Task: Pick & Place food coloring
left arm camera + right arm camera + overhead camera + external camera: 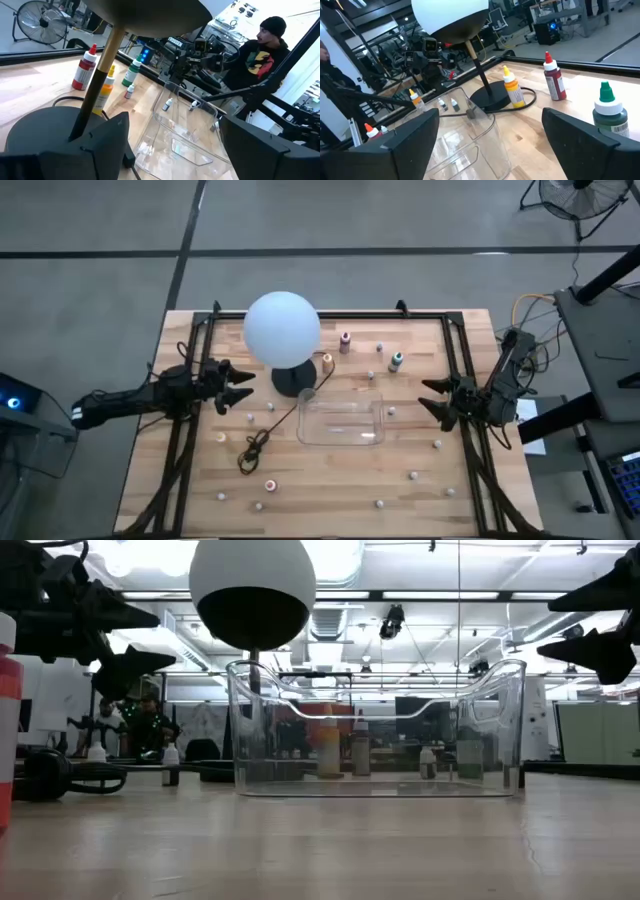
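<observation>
From above, the small dropper bottles (271,483) scattered along the surface's near edge are too small to tell cap colours for most. The globe lamp (282,329) hides its own stem and part of its base. At table height, a red-banded bottle (8,710) is cut off by the picture's edge, and the clear tray (378,730) blurs the bottles behind it.

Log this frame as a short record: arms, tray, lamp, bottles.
left gripper: open, holds nothing, beside the lamp base
right gripper: open, holds nothing, right of the tray
tray: clear, mid-table; no bottle seen inside
lamp: white globe on a dark base, behind the tray
bottles: small ones scattered over the table; red, yellow and green larger ones near the lamp
</observation>
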